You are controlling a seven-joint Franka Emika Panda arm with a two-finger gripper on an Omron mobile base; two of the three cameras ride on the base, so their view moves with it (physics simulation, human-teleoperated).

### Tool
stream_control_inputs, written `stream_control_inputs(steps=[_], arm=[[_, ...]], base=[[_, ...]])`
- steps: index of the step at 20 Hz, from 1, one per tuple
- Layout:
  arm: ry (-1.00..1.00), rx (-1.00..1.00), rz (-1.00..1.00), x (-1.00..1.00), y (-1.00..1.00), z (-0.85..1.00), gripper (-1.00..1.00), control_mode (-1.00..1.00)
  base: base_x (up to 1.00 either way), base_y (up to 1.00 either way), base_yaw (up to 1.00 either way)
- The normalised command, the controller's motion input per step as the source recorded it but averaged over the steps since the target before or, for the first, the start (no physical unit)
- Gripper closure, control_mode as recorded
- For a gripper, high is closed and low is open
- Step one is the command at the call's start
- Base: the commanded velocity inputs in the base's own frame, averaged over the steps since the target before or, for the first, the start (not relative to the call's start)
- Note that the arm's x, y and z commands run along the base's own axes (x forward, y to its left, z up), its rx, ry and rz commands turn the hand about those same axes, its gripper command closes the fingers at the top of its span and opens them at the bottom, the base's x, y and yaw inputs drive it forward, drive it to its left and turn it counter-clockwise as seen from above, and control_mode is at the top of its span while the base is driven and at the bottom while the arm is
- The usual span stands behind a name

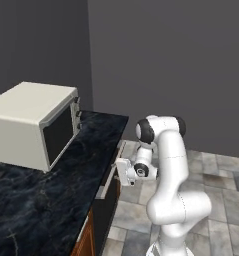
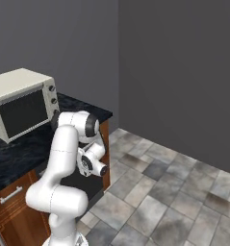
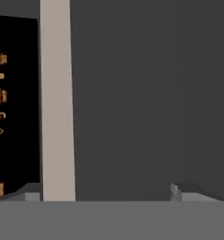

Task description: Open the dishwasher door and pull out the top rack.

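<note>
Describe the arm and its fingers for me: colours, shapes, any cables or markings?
The arm is glossy white with rounded, tubular links and dark grey to black rings at the joints. The hand is a small white block. The fingers show in the hand view as short grey tips. No cables show, only thin seam lines around the white links.

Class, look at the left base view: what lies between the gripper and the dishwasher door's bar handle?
Nothing: in the left base view the gripper sits right at the grey bar handle of the dishwasher door.

beige microwave (image 1: 35, 123), dark marble counter (image 1: 41, 200), tiled floor (image 2: 174, 192)
</note>
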Motion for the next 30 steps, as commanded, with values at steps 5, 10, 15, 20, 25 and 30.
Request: stream_control_inputs(steps=[5, 10, 15, 20, 25, 30], arm=[[-0.04, 0.0, -0.01, 0.13, 0.33, -0.12, -1.0, -1.0], [0.0, 0.0, -0.03, 0.1, 0.39, -0.15, 1.0, -1.0], [0.0, -0.06, -0.09, 0.0, 0.03, -0.15, 1.0, -1.0], [0.0, -0.08, -0.11, 0.0, -0.12, -0.19, 1.0, -1.0], [0.01, -0.06, -0.1, 0.0, -0.39, -0.19, 1.0, -1.0], [0.01, -0.01, -0.07, -0.03, -0.61, -0.21, 1.0, -1.0]], base=[[0.0, 0.0, 0.0], [0.0, 0.0, 0.0], [0.0, 0.0, 0.0], [0.0, 0.0, 0.0], [0.0, 0.0, 0.0], [0.0, 0.0, 0.0]])
